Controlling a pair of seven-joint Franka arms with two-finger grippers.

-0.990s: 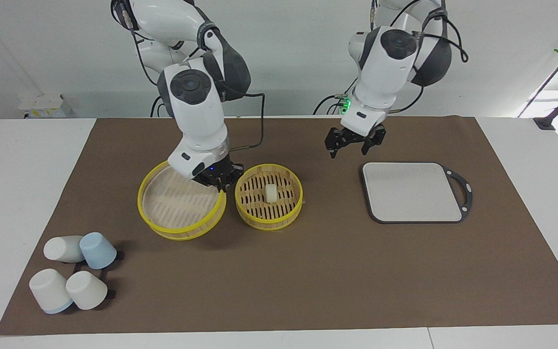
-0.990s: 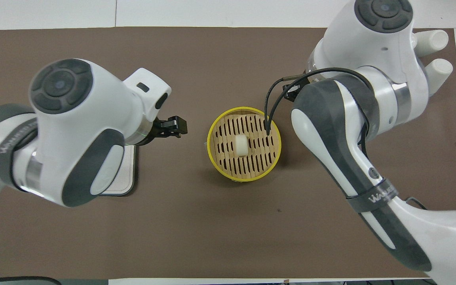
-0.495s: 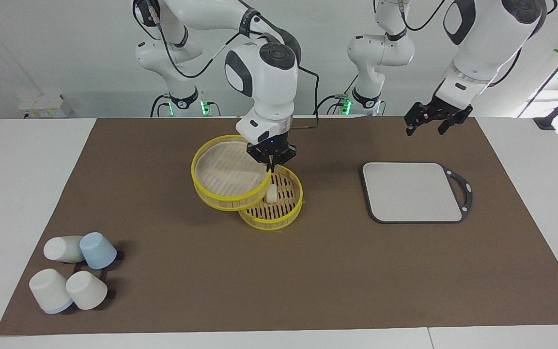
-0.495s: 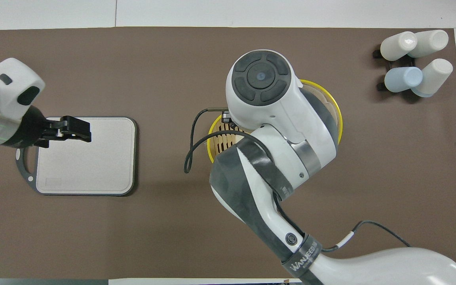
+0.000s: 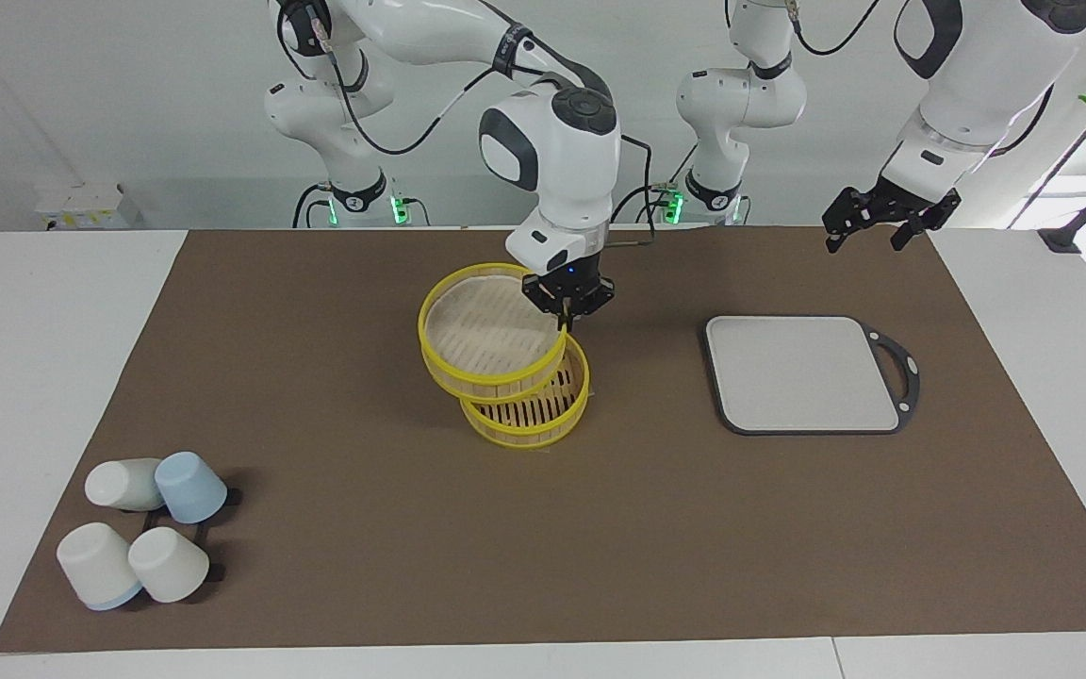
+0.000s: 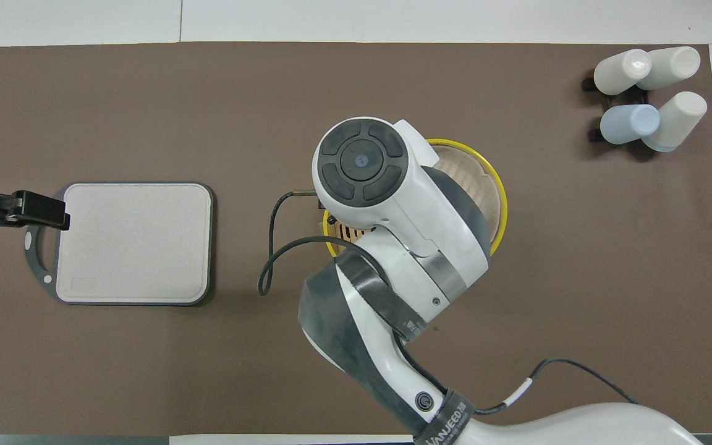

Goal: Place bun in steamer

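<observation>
The right gripper (image 5: 566, 311) has its fingers pinched tight on the rim of the round, yellow-rimmed slatted lid (image 5: 489, 330), which hangs tilted in the air, and that lid sits partly over the yellow-rimmed bamboo-style steamer basket (image 5: 543, 415) directly below the fingers. That's the relation everything turns on: the lid's centre lies off toward the right arm's end of the table from the basket's centre, so to my eye it wants sliding across and levelling before it comes down. The small cream-white bun isn't visible now; the lid covers the basket floor, so I'd judge it's lying in there underneath, but its long axis can't be read. From overhead the right arm's white and grey bulk hides nearly all of it.

Out past the basket, toward the left arm's end, lies the grey rectangular board with a black handle (image 5: 802, 372). The left gripper (image 5: 873, 222) waits up over the mat's side edge by the board, fingers spread apart and empty.

Writing: the right arm's black band (image 6: 445, 415) carries pale lettering, only partly legible.
</observation>
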